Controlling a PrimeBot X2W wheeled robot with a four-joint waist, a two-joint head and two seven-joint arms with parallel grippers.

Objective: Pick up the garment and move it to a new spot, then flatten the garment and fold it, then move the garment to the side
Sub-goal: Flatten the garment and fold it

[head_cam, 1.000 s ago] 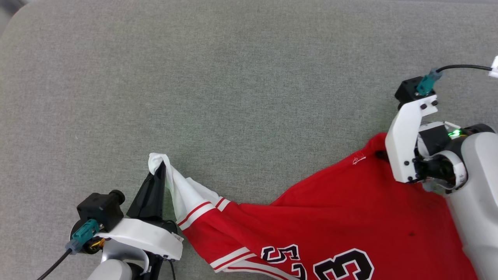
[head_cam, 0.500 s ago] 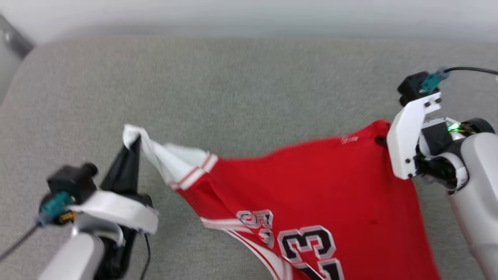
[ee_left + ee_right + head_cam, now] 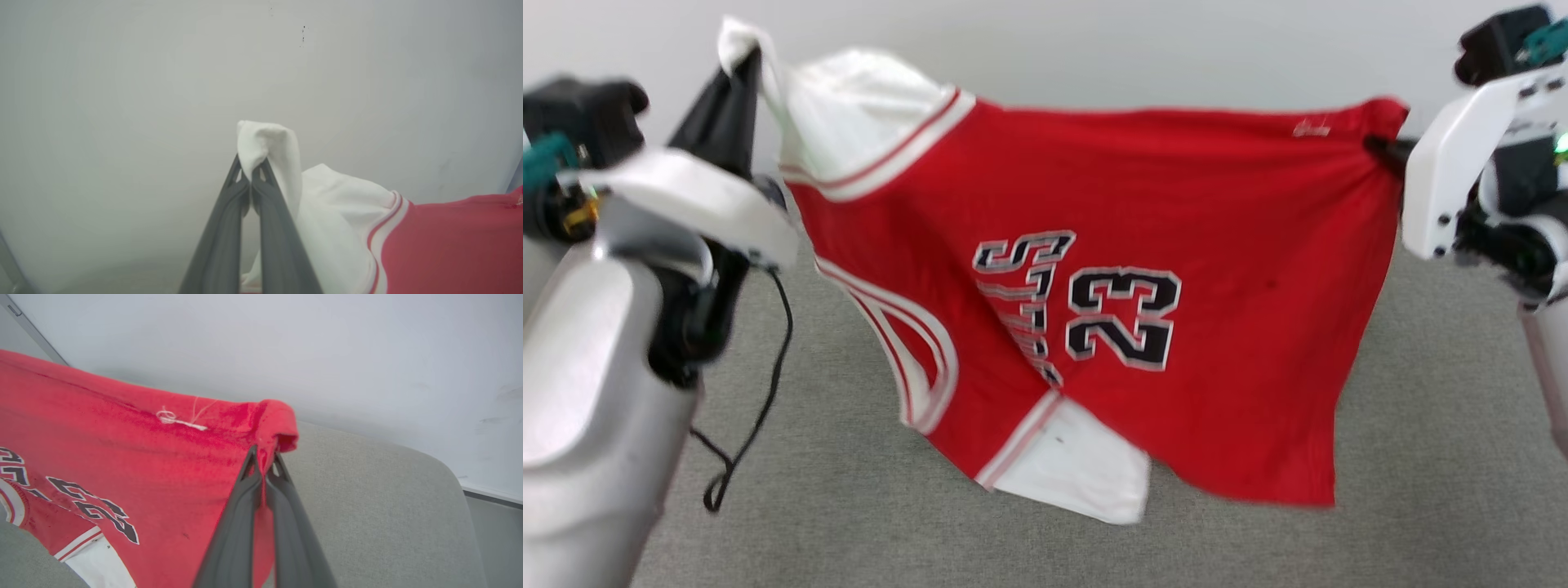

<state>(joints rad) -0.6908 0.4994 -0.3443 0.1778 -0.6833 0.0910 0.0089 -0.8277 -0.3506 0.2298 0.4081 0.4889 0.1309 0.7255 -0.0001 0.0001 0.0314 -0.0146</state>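
Hoisted shirt (image 3: pixel 1241 245) up from surface (image 3: pixel 1437 490) within the last second; now hangs it spread in air. Clenches left jaws on white sleeve (image 3: pixel 265 139), right jaws on red corner (image 3: pixel 273 416). Ready to relocate.

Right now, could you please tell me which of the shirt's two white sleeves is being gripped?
The upper sleeve, pinched at its tip by the left gripper; the other sleeve hangs loose, untouched, low on the shirt.

**Three cameras, one garment (image 3: pixel 1217 204)**

The head camera looks forward over the counter (image 3: pixel 1421 490) toward the wall (image 3: pixel 1094 49). Each wrist camera peers closely along its own jaws at one top corner of the garment, shared by all views.
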